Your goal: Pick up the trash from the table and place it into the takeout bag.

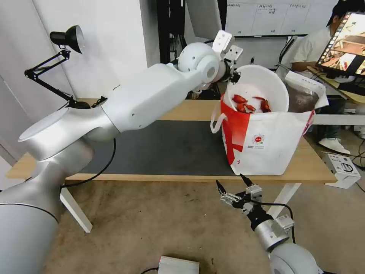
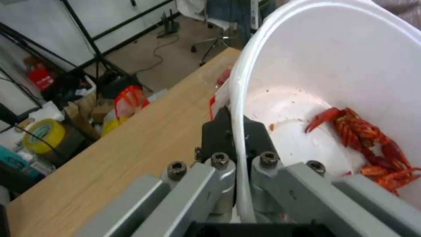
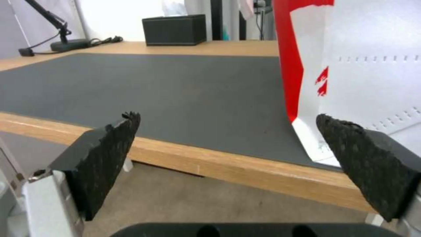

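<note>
Now: bowl of shells tipped over the takeout bag

Up at the mouth of the takeout bag (image 1: 273, 140), the left gripper (image 1: 232, 77) pinches the rim of the white round bowl (image 1: 262, 89), one finger (image 2: 219, 135) outside the wall and the other inside, the two closed tight on the thin plastic edge. The bowl is tilted steeply on its side, its open face turned toward the robot, and its lower part sits down inside the bag's top. Red crayfish shells (image 2: 373, 144) have slid into a heap against the low side of the bowl, away from the pinching fingers; the white bottom is bare there, with faint orange smears.

Beneath the gripper, the bag stands upright on the near right part of the table (image 1: 190, 110), partly on the dark grey mat (image 1: 163, 146). It is boxy, white with a broad red patch at its left corner, a small round red logo on the front, a white loop handle at the side and silver lining showing at the far rim.

The right gripper (image 1: 234, 183) hangs low in front of the table's near edge, just below the bag, its fingers spread wide with nothing between them. Beyond it, at the far side of the table, sits a black tissue box (image 3: 174, 29).
</note>
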Available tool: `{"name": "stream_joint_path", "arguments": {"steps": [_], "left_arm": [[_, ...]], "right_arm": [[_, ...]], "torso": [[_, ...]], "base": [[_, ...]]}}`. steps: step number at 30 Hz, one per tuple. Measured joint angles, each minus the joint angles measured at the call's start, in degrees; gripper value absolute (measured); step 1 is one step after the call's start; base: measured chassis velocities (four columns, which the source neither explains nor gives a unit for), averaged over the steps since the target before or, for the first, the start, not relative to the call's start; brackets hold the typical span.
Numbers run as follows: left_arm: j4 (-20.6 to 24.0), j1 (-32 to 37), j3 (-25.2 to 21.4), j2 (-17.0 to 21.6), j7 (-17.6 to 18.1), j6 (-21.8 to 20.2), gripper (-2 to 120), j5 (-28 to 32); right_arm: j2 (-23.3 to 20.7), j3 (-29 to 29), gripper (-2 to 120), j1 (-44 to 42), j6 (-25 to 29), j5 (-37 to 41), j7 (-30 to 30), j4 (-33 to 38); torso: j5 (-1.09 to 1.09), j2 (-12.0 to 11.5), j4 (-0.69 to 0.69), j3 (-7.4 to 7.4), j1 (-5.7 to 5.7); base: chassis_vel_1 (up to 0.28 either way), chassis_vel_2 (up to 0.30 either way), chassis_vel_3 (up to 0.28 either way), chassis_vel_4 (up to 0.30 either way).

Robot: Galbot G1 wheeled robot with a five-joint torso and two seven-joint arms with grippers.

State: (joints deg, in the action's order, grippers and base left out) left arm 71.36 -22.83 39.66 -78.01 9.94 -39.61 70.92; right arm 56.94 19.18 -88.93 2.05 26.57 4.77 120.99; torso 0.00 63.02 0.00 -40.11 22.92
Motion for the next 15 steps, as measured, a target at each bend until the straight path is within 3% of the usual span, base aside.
{"name": "stream_joint_path", "arguments": {"steps": [9,15], "left_arm": [[2.06,0.16,0.76,1.13,-4.23,-0.07,0,-0.09],[2.69,0.27,0.53,0.96,-6.04,-0.01,15,0.38]], "right_arm": [[0.00,0.00,100,0.00,0.00,0.00,0.00,0.00],[0.00,0.00,100,0.00,0.00,0.00,0.00,0.00]], "torso": [[0.00,0.00,0.00,0.00,0.00],[0.00,0.00,0.00,0.00,0.00]], "base": [[0.000,0.000,0.000,0.000],[0.000,0.000,0.000,0.000]]}}
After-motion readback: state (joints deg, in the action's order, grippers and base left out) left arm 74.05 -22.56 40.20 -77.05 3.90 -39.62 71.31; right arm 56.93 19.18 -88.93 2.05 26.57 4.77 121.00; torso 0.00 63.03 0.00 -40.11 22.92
